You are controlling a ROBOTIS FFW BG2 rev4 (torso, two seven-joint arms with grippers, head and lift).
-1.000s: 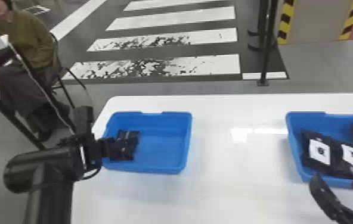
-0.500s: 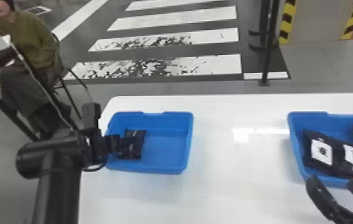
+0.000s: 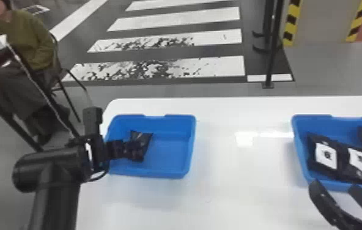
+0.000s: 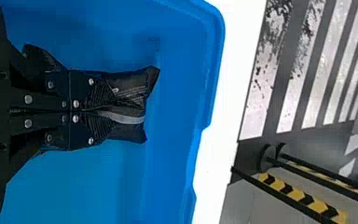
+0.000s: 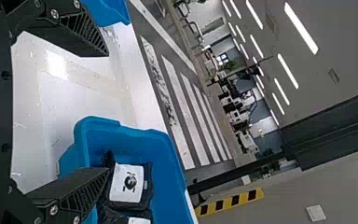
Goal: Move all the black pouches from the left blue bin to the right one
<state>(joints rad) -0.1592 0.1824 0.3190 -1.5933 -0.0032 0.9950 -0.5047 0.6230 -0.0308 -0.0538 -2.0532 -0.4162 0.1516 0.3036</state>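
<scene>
On the smooth, glossy white surface [image 3: 235,186], two shallow bins of blue plastic are set well apart, each shaped as a rounded rectangle with a notched rim. In the left blue bin [image 3: 168,157], a black pouch [image 3: 146,140] is held by the left end effector [image 3: 138,150], whose ribbed black fingertips are closed around it and reach in over the bin's outer side. The pouch is seen to be of thin, shiny film, creased and puckered where it is pinched, with pointed corners spread beyond the fingertips; a pale grey strip [image 4: 126,118] is shown along part of it in the left wrist view. In the right blue bin [image 3: 300,146], three black pouches [image 3: 341,153] are laid with squarish white labels [image 3: 325,155] facing up, each label marked with a dark printed figure. Two of them are placed side by side, and the third is set nearer the far side. By that bin's near wall, the right end effector [image 3: 333,185] is held with its curved black fingers wide apart.
</scene>
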